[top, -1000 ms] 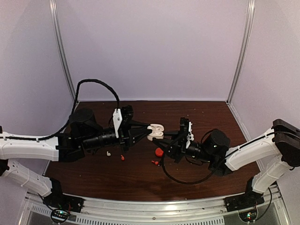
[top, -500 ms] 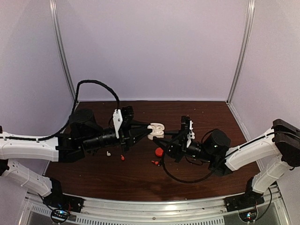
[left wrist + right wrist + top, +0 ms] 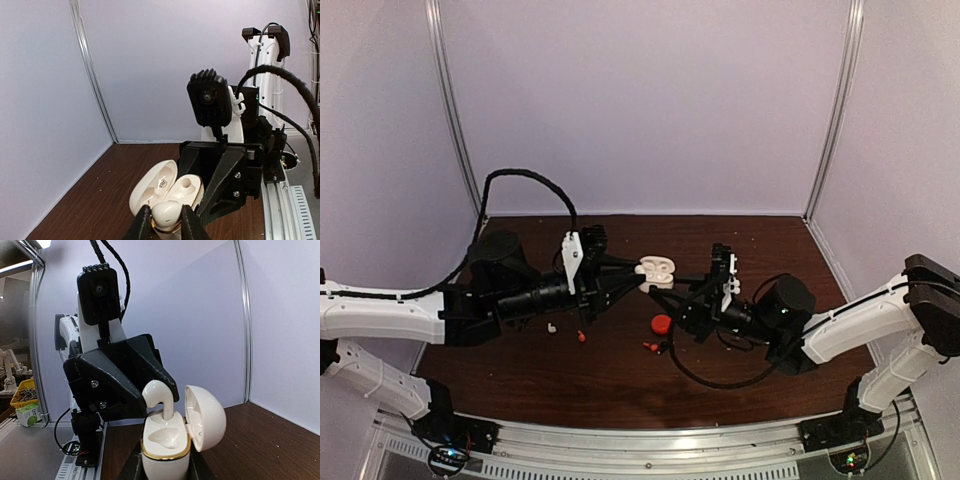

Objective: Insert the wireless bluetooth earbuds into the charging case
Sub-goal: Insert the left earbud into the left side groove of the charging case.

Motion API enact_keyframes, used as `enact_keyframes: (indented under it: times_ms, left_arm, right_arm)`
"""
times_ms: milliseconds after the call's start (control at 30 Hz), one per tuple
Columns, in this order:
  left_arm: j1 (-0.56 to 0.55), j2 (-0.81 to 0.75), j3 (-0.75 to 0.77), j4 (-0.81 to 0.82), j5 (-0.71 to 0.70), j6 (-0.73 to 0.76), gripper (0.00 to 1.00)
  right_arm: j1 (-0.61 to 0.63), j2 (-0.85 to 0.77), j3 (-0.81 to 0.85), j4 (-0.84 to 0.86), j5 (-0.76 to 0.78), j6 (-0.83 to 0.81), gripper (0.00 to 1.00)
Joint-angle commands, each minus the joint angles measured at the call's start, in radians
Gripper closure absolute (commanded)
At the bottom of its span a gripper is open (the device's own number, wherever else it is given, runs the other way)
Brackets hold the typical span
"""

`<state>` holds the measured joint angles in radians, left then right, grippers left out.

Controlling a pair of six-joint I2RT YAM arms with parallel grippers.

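Ok so quick headcount. 2 robot arms: left arm (image 3: 380, 315), right arm (image 3: 850, 325). 2 cases: 1 white case (image 3: 655, 270), lid open, and 1 red case (image 3: 661, 323). Earbuds, I get 4: 2 white, meaning the white earbud (image 3: 159, 395) sitting in the white case plus a loose white earbud (image 3: 551, 327), and 2 red, the left red earbud (image 3: 581, 337) and right red earbud (image 3: 648, 347). The loose white one is too tiny to be sure of.

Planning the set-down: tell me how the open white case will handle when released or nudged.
The charging case looks smooth and glossy, so it probably slips easily in the right gripper. Its lid hangs open to one side, so the case may well tip or rock when set down.
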<state>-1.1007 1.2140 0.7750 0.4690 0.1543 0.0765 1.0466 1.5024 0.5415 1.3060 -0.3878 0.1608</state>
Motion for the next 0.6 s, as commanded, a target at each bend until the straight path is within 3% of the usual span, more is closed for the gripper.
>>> enact_keyframes:
  times_ms: [0, 133, 567]
  left_arm:
    - [0.004, 0.018, 0.022, -0.028, -0.028, -0.004, 0.77]
    - [0.003, 0.021, 0.033, -0.044, -0.030, -0.006, 0.73]
    - [0.003, -0.040, -0.009, -0.064, -0.050, -0.029, 0.46]
  right_arm:
    - [0.001, -0.030, 0.010, 0.072, -0.018, -0.007, 1.00]
    - [0.000, -0.024, 0.009, 0.064, -0.023, -0.010, 1.00]
    - [0.000, -0.036, -0.006, 0.050, -0.011, -0.023, 1.00]
